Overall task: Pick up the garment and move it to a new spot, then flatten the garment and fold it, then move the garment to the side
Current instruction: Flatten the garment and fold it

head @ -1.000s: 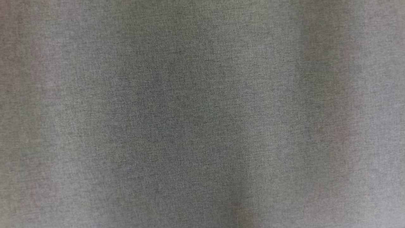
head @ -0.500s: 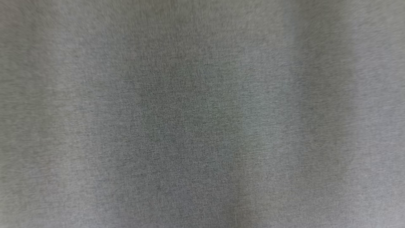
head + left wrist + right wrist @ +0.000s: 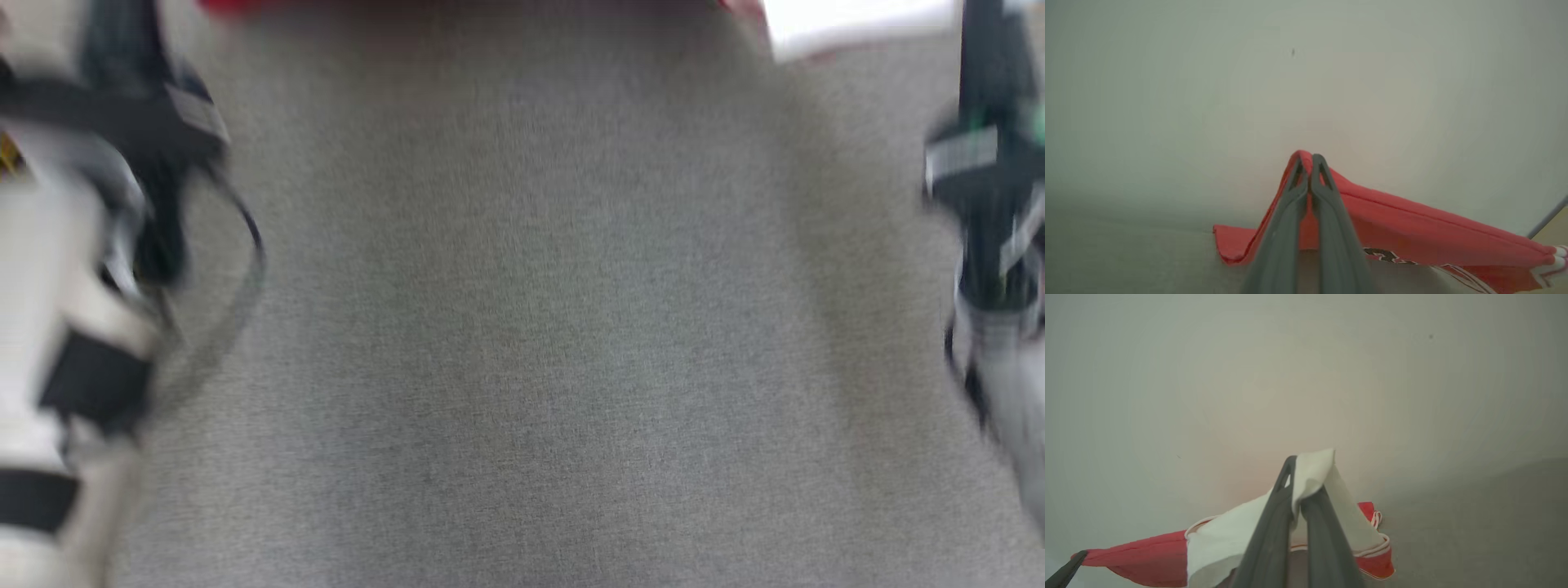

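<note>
The left pincer (image 3: 1310, 159) is pressed together on a red edge of the jersey (image 3: 1412, 230). The right pincer (image 3: 1306, 467) pinches its white part. The cloth stretches between both pincers, and its lower edge seems to rest on the grey surface (image 3: 522, 327) below them.

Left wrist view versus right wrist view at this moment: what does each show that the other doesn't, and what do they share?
Left wrist view: the left gripper shut on a red edge of the garment, pulled up into a peak, and a black print near the bottom right. Right wrist view: the right gripper shut on a white panel of it, with a red, white-trimmed hem beyond. Shared: the garment's red cloth, the grey surface and a plain pale background.
</note>
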